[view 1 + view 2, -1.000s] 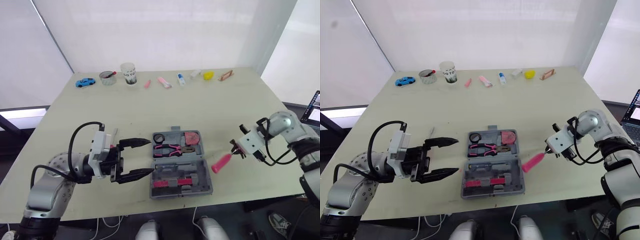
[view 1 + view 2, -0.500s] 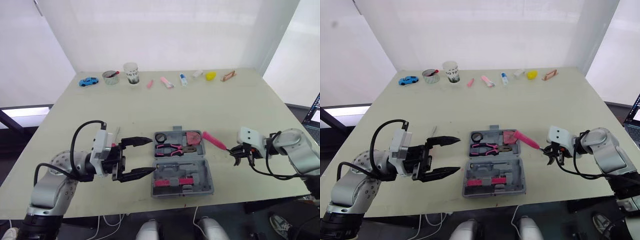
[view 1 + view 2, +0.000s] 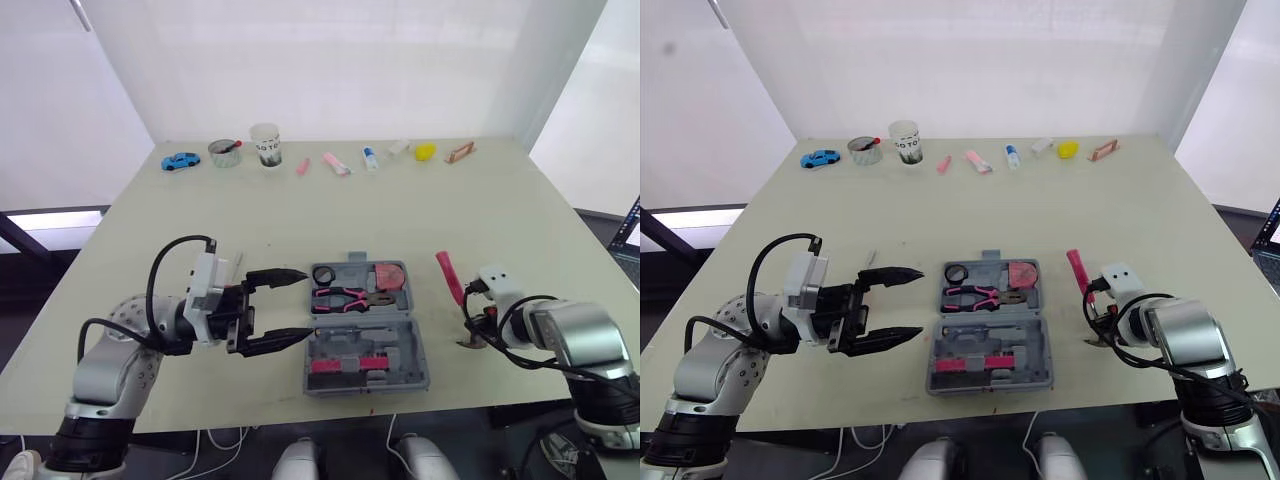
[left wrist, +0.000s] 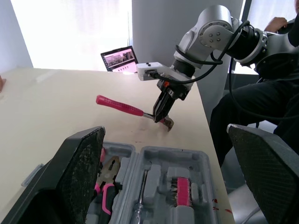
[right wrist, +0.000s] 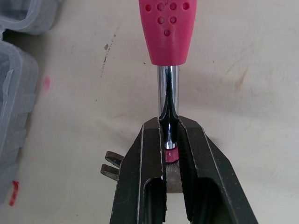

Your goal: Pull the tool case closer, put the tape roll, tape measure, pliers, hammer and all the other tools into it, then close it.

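Right wrist view: right pincer [image 5: 168,128] clamped on the hammer [image 5: 167,28] at its steel shank, just under the pink grip. Hammer is right of the open tool case [image 3: 420,352], apart from it, head low by the worktop [image 3: 330,215], handle tilted up. Pliers [image 3: 345,297] lie in the case. Left pincer [image 3: 308,304] spread wide, just left of the case.

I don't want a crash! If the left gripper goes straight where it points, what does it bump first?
Probably the right arm: the left gripper points level towards it, high enough to clear the open grey plastic tool case.
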Robot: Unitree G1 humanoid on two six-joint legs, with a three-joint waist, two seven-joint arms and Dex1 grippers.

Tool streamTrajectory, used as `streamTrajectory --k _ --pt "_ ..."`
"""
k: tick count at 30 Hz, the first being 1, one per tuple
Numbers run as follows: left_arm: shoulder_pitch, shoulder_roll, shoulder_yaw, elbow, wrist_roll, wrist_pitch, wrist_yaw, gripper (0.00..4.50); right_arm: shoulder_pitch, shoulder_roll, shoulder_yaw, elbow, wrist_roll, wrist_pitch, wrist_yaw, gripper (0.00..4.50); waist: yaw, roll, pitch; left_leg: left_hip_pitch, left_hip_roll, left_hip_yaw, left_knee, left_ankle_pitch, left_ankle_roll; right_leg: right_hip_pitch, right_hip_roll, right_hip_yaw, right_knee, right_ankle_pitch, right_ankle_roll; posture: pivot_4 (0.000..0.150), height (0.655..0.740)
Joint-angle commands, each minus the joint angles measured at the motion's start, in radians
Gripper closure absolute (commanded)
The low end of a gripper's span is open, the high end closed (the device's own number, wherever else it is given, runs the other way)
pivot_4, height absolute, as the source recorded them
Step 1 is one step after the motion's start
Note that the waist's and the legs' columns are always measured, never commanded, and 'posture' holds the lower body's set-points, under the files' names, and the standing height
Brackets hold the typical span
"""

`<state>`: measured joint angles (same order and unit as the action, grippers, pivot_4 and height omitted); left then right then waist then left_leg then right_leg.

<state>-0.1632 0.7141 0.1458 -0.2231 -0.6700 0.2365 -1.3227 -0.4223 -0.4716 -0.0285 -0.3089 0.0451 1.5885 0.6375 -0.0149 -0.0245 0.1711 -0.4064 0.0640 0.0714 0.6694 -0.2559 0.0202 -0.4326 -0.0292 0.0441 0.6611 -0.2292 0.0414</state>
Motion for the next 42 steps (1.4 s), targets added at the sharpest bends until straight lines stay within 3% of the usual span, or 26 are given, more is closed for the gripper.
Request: streamTrajectory --k 1,9,10,14,18,29,42 --pt "-0.007 -0.004 0.007 -0.017 -0.009 -0.011 0.001 0.00 0.012 0.040 -0.057 -0.019 0.049 0.026 -0.057 4.46 0.000 0.000 0.000 0.000 0.000 0.000 0.000 0.000 0.000 0.000 0.000 -0.001 0.000 0.000 0.000 0.150 0.7400" --pt "-0.006 -0.014 0.004 -0.020 -0.004 -0.011 0.005 0.00 -0.039 0.153 -0.150 0.069 0.043 0.026 -0.226 4.46 -0.002 -0.001 -0.001 -0.001 0.000 -0.001 0.000 0.000 0.000 0.000 0.000 -0.001 0.000 0.000 0.000 0.150 0.7400" --pt "-0.007 -0.014 0.004 -0.018 -0.004 -0.012 0.004 0.00 -0.041 0.152 -0.147 0.069 0.044 0.026 -0.240 3.56 -0.002 -0.001 -0.001 -0.001 0.000 -0.001 0.000 0.000 0.000 0.000 0.000 -0.001 0.000 0.000 0.000 0.150 0.7400" --pt "-0.011 -0.013 0.004 -0.014 -0.003 -0.012 0.001 0.00 -0.037 0.147 -0.147 0.044 0.063 0.003 -0.264 1.97 -0.002 -0.001 -0.001 -0.002 0.000 -0.001 0.000 0.000 0.000 0.000 0.000 -0.001 0.000 0.000 0.000 0.150 0.7400" --pt "-0.014 -0.011 0.005 -0.009 -0.002 -0.013 -0.003 0.00 0.018 0.064 -0.052 -0.012 0.066 -0.156 -0.255 0.34 -0.001 -0.001 -0.001 -0.003 0.000 -0.002 0.000 0.000 0.000 -0.001 0.000 -0.002 -0.001 0.000 0.000 0.150 0.7400" --pt "-0.034 -0.005 -0.001 0.007 0.001 -0.012 -0.019 0.00 0.211 0.103 -0.030 -0.036 0.118 -0.583 -0.231 0.34 -0.004 -0.001 -0.001 -0.008 0.000 -0.003 0.001 0.000 0.000 -0.006 0.000 -0.002 0.000 0.000 0.001 0.150 0.7400" --pt "-0.053 0.024 -0.003 0.020 -0.025 0.006 -0.109 0.00 0.373 0.193 -0.067 0.147 0.130 -1.007 -0.263 0.34 -0.003 -0.002 -0.001 -0.007 0.000 -0.002 0.001 0.000 0.000 -0.006 0.000 -0.002 0.000 0.000 0.000 0.150 0.7400"
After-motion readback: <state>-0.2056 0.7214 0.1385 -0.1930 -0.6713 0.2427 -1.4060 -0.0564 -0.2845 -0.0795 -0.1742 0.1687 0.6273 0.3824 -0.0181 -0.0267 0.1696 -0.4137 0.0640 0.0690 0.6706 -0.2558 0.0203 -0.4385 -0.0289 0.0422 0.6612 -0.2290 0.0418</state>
